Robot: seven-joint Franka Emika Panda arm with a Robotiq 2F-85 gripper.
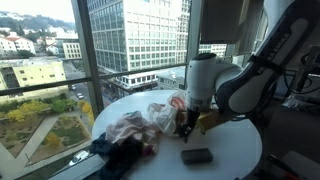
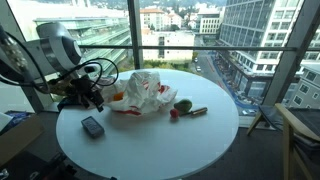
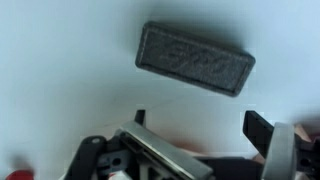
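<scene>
Wrist view shows us the grey block [image 3: 195, 59] flat on the white table [image 3: 60, 70], just ahead of the gripper [image 3: 200, 125]; its jaws stand wide apart, holding nothing. In both exterior views we see a crumpled pile of bags [image 1: 140, 125] [image 2: 140, 92] just beside the gripper, and the arm [image 1: 250, 80] [image 2: 58, 45] bends down over the table.

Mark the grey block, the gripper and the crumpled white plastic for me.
grey block [image 3: 195, 58], wrist view, middle of its top face.
gripper [image 1: 188, 128], exterior view, between its fingertips.
crumpled white plastic [image 2: 146, 90], exterior view, its middle.
</scene>
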